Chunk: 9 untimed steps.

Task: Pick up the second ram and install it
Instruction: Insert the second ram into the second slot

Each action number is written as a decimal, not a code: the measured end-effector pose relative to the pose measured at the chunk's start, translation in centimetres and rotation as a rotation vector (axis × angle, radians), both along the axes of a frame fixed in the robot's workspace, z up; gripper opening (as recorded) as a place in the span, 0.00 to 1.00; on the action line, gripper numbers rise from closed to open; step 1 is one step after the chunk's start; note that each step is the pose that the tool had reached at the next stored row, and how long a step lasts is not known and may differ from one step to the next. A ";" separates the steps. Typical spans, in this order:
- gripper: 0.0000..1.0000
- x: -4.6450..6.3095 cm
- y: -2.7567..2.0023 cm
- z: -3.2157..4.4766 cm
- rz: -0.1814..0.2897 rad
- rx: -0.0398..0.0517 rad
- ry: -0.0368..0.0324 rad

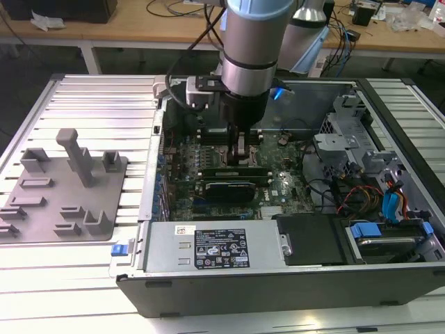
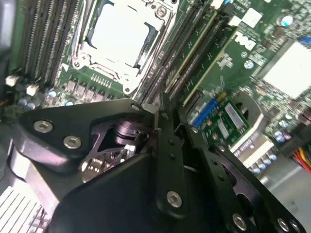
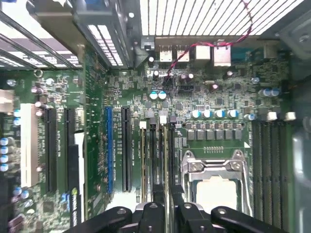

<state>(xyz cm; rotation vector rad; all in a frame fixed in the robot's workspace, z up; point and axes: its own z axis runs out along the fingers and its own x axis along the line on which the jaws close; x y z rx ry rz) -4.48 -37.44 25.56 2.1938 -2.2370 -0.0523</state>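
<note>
Green second ram (image 3: pixel 165 160) (one) between fingers (image 3: pixel 158 194)

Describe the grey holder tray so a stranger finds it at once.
Find the open computer case. On the ribbed metal table to the exterior view's left of it lies the grey holder tray, a flat plate bristling with upright posts.

black label (image 1: pixel 221 249) on power supply (image 1: pixel 167 254), near side of the case: white print and marks, too small to read | white sticker (image 1: pixel 185 229) beside it, toward the exterior view's left: illegible | white lettering (image 2: pixel 245 43) on motherboard (image 2: pixel 228 63): not read | slot legends (image 3: pixel 59 141): illegible
</note>
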 end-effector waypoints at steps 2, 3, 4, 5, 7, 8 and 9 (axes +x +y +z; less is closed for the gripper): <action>0.17 0.0 0.00 1.31 0.000 -0.0001 -0.0003; 0.17 0.0 0.00 1.37 0.000 0.0000 -0.0005; 0.17 0.0 0.00 1.37 0.000 -0.0001 -0.0004; 0.17 0.0 0.00 1.38 0.000 -0.0002 -0.0003; 0.17 0.3 0.00 1.39 0.000 -0.0004 -0.0002; 0.17 0.7 0.00 1.38 0.000 -0.0003 -0.0003; 0.17 1.0 0.00 1.38 0.000 -0.0003 -0.0003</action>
